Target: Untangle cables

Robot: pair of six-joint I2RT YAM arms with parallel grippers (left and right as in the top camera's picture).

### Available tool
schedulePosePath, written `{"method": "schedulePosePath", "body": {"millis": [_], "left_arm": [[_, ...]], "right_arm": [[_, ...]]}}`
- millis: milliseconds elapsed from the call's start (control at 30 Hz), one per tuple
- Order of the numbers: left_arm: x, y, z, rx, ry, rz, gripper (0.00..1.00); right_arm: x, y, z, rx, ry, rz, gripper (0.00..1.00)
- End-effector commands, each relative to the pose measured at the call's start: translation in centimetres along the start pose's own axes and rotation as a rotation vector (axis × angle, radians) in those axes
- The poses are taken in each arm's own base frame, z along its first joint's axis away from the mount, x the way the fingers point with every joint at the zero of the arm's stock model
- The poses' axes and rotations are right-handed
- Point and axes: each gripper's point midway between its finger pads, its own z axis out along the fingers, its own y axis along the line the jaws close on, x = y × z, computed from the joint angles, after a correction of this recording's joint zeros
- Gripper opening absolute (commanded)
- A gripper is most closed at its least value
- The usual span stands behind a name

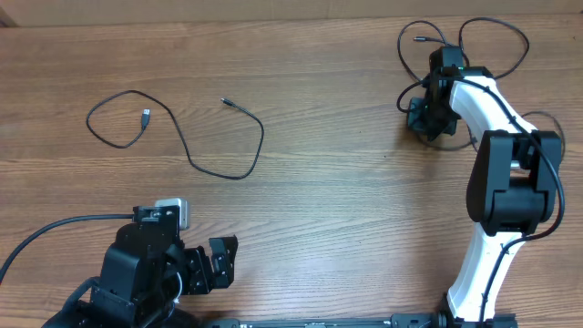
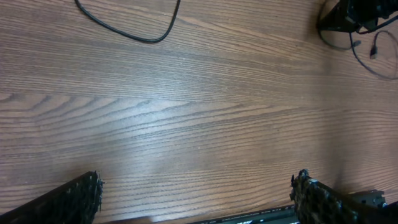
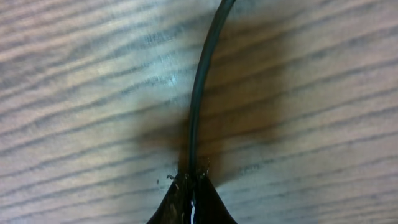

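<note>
Now the right gripper (image 1: 426, 117) sits at upper right, clamped tight on the looped cable (image 3: 198, 93) that curls around it. The loose cable (image 1: 261, 135) sprawls at upper left, well apart. The left gripper (image 1: 221, 260) hovers at lower left, jaws spread wide over the table (image 2: 199, 124).

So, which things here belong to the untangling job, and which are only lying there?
Belong to the job:
- loose cable, lying alone on the left
- tangled cables, far right
- right gripper, closed on one cable

Not part of it:
- left gripper, open and holding nothing
- thick arm wire
- wooden table
</note>
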Motion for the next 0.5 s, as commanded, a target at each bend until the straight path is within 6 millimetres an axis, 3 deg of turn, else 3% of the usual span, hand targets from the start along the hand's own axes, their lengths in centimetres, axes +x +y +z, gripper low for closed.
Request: {"method": "schedulePosePath", "body": {"millis": [0,300,467], "left_arm": [[0.1,0.1,0.1,-0.005,-0.003,0.0,0.99],[0.1,0.1,0.1,-0.005,-0.004,0.0,1.0],[0.1,0.1,0.1,-0.005,-0.004,0.0,1.0]], "right_arm": [[1.6,-0.5,1.4,0.019,0.072,0.003,0.04],[2.9,1.4,-0.8,-0.098,0.118,-0.018,0.04],[4.1,1.3,-1.7,-0.099,0.16,-0.022,0.04]]}}
